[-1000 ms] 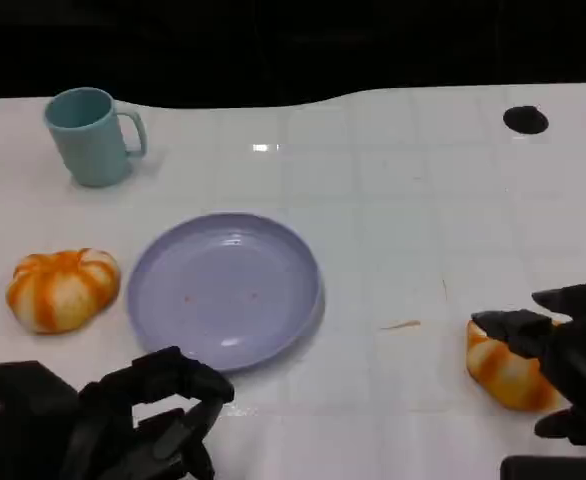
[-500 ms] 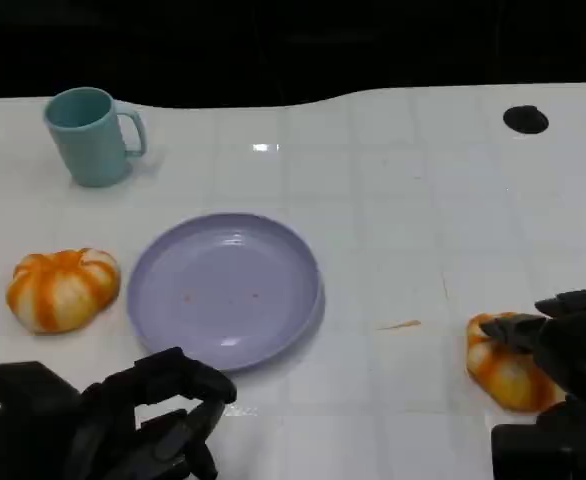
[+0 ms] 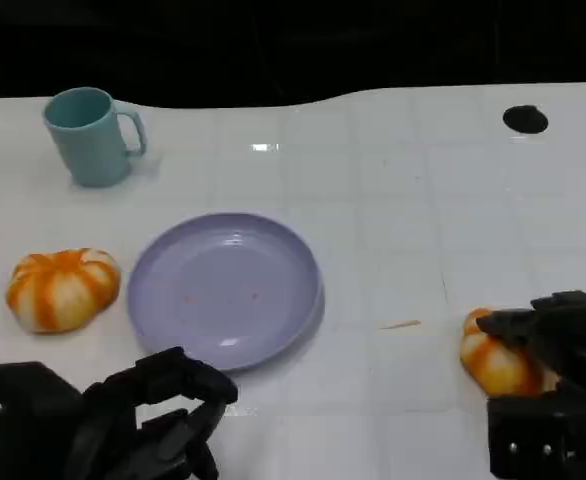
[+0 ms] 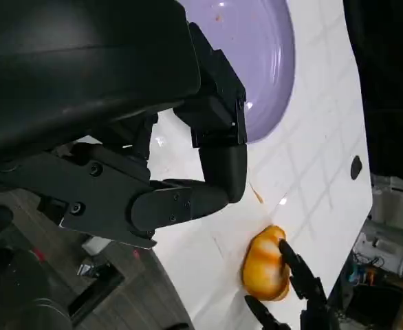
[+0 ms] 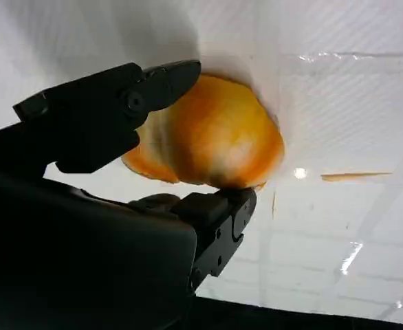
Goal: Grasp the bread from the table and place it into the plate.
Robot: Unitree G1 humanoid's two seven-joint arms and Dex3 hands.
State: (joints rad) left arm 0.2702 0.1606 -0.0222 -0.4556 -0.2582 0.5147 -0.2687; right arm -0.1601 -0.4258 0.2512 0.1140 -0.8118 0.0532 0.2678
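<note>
Change: right hand [image 3: 553,385] has dropped lower over the bread [image 3: 495,358] since a second ago; fingers [image 5: 119,103] still open on both sides.
Meaning: grasp not set yet, closing next.
Left hand [image 3: 123,420]: curled, holding nothing.
Bread: orange-streaked, near right table edge.
Plate [image 3: 223,290]: well apart, leftward.

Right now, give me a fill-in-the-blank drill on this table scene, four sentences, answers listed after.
1. The right hand is open around a ____.
2. The plate holds ____ so far.
3. The mug is coloured ____.
4. The second bread lies on the plate's ____ side in the head view.

Answers: bread; nothing; teal; left
</note>
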